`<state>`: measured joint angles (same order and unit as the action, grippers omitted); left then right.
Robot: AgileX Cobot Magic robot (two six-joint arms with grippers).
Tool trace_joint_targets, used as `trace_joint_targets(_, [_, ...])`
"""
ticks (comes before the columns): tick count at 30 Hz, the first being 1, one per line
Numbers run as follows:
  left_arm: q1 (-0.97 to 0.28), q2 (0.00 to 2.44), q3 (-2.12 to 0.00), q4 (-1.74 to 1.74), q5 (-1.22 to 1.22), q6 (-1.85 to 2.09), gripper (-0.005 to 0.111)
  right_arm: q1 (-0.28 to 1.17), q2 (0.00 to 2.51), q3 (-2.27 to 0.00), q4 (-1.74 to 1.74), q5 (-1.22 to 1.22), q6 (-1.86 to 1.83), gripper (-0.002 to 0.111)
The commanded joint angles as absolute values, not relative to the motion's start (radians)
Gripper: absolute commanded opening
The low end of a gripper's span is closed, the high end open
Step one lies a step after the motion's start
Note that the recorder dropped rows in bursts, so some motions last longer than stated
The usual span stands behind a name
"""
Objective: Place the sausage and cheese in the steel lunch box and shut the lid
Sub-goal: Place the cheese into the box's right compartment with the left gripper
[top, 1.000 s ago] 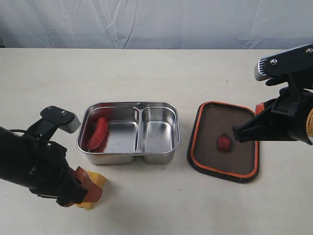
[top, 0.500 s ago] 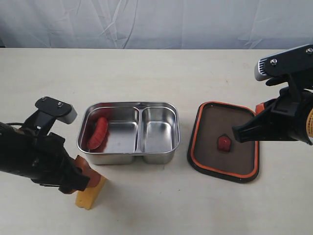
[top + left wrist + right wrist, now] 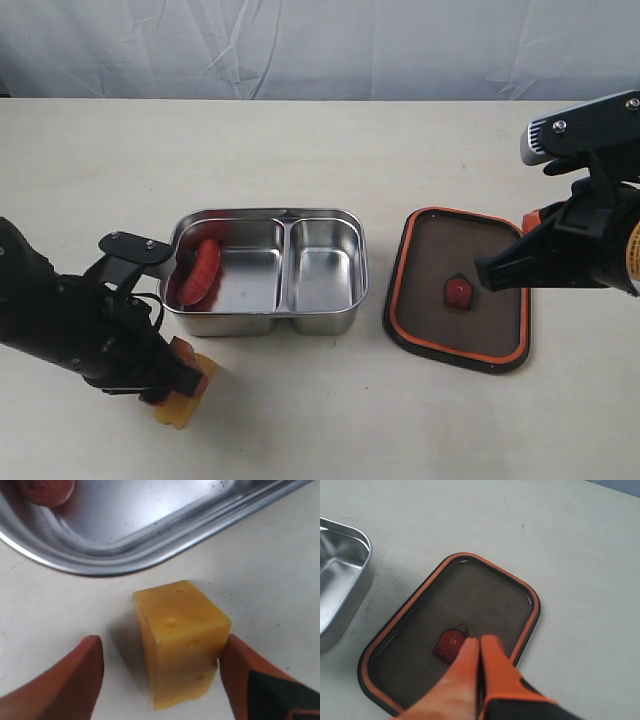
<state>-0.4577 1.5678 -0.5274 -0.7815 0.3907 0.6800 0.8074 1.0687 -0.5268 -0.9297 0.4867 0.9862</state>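
The left gripper [image 3: 162, 647] stands wide astride the cheese [image 3: 182, 630] on the bench [image 3: 300, 150], just beside the lunch box [image 3: 262, 322] holding the sausage [image 3: 198, 272]. The right gripper [image 3: 479, 647], pinched closed, hangs over the lid [image 3: 440, 255].

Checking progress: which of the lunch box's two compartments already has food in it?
The larger compartment, farther from the lid: the sausage lies in it. The smaller compartment is bare.
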Motion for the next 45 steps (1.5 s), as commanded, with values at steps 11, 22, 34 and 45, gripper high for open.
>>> trace_joint_targets(11, [-0.462,1.6,-0.526,-0.822,0.438,0.69,0.013,0.81,1.063,-0.53,-0.933,0.494,0.986,0.0])
trace_joint_targets(22, [-0.462,1.584,-0.526,-0.799,0.605,0.721,0.0,0.81,1.063,-0.53,-0.933,0.497,0.986,0.0])
trace_joint_targets(34, [-0.462,1.352,-0.58,-0.866,0.603,0.723,0.0,0.81,1.063,-0.53,-0.933,0.497,0.986,0.0])
trace_joint_targets(45, [-0.462,1.508,-0.905,-0.884,0.561,0.822,0.0,0.81,1.055,-0.534,-1.014,0.587,1.111,0.0])
